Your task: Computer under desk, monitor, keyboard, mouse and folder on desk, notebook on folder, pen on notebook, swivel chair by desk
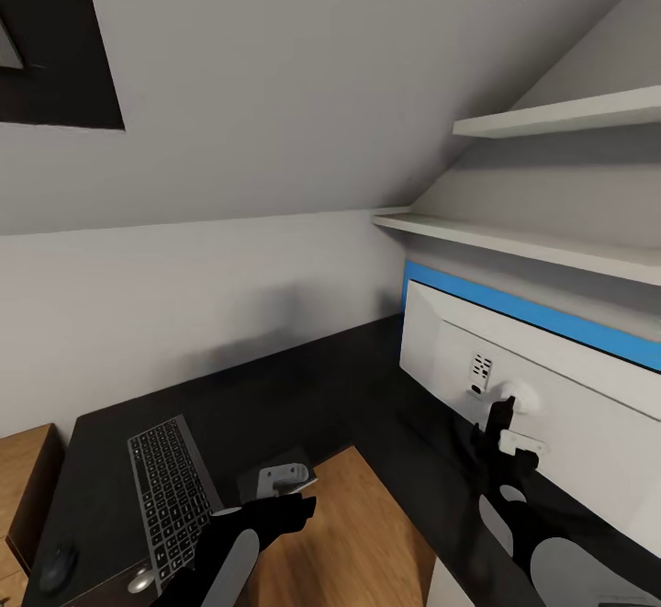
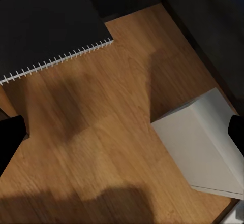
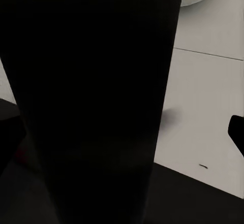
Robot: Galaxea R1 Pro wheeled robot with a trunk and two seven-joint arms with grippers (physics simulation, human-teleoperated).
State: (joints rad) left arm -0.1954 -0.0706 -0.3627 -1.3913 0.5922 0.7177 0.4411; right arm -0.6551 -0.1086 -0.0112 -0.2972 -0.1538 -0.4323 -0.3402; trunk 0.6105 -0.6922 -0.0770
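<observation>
The monitor (image 1: 551, 396) stands on the glossy black desk (image 1: 303, 387) at the right, its silver-white back towards me. My right gripper (image 1: 500, 416) is at the black stand (image 3: 91, 102), which looms close in the right wrist view; one fingertip (image 3: 236, 131) stands apart from it, so the gripper is open. The keyboard (image 1: 170, 492) lies on the desk at lower left, with the mouse (image 1: 57, 567) at the near left corner. My left gripper (image 1: 292, 508) hangs open and empty over the wooden top beside the desk. A black spiral-bound notebook (image 2: 51, 26) lies below it.
Two white shelves (image 1: 551, 116) run along the right wall above the blue back panel (image 1: 514, 304). A light wooden chest (image 1: 23, 478) stands left of the desk. A white block (image 2: 203, 142) rests on the wooden top near the left gripper. The ceiling slopes low.
</observation>
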